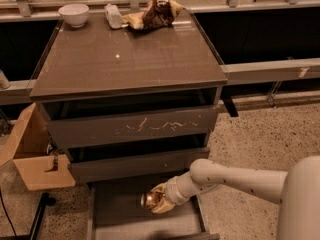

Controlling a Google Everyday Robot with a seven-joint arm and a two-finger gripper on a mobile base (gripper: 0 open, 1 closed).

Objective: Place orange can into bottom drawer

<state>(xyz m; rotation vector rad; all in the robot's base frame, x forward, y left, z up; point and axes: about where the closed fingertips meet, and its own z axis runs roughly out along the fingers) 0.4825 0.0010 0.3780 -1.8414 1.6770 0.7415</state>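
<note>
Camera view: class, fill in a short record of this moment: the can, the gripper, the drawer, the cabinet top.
orange can: held by gripper, over bottom drawer
gripper: shut on orange can, above the drawer floor
bottom drawer: pulled open
cabinet top: white bowl, clear bottle, snack bag at rear
</note>
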